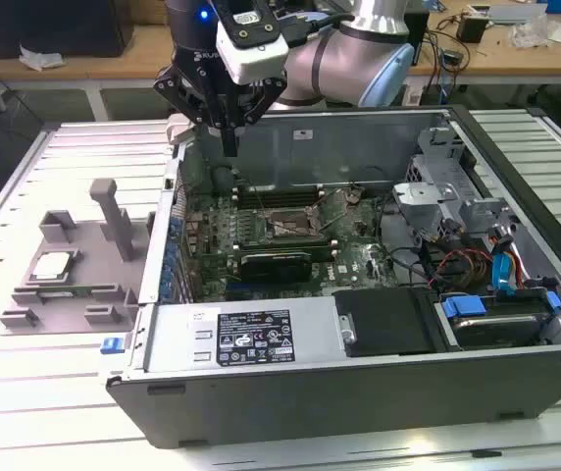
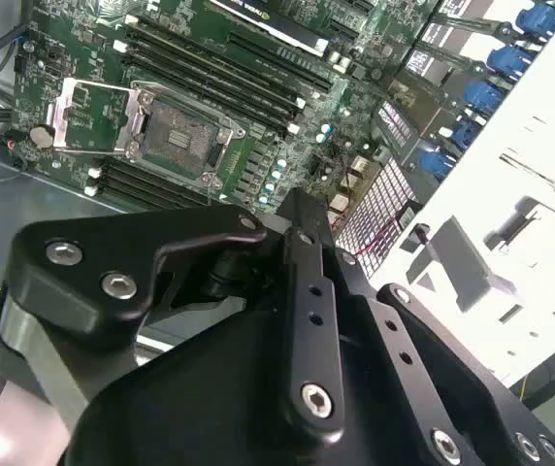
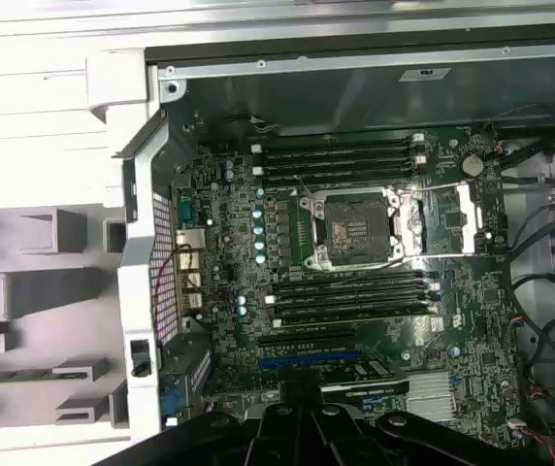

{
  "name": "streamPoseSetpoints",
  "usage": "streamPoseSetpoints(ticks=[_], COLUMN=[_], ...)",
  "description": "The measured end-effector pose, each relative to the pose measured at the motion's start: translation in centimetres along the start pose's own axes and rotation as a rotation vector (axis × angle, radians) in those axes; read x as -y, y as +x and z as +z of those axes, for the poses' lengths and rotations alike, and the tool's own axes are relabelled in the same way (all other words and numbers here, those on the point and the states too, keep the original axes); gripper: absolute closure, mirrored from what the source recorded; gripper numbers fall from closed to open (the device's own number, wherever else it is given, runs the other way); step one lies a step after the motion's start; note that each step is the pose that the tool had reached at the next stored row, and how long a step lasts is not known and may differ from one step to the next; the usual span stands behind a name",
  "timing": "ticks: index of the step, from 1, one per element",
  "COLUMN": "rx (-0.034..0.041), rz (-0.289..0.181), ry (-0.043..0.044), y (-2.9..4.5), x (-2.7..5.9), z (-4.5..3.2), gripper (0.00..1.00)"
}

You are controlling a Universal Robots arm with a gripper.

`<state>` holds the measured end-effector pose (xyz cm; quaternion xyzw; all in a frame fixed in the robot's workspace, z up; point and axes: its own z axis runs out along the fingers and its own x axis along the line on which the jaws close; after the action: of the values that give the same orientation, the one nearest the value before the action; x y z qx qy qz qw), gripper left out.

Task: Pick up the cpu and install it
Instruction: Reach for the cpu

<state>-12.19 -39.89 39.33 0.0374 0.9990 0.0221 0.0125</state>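
The gripper [image 1: 229, 149] hangs above the case [image 1: 379, 388], fingers together and empty; the cpu [image 1: 51, 264] lies flat on the tray [image 1: 104, 292], well apart. A clean pick likely needs fingers level and square to its edges.

Table [image 1: 35, 402] was pale metal, with slats running left to right in the exterior view. Two things sat directly on it. Tray [image 1: 70, 299], grey plastic with raised blocks and posts, lay flat at the exterior view's left, just beside the case; contact couldn't be told. Case [image 1: 359, 392], a grey box lying on its side with the top open, took the middle and the exterior view's right, reaching close to the table's near edge.
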Motion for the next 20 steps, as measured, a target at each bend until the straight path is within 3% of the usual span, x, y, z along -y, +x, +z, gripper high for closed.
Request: streamPoseSetpoints(ticks=[9, 20], rx=[0.0, 0.0], rz=[0.0, 0.0], ry=[-0.0002, -0.0001], y=[0.09, 1.73], x=[0.0, 0.13], z=[-0.01, -0.05], gripper=[0.89, 0.89])
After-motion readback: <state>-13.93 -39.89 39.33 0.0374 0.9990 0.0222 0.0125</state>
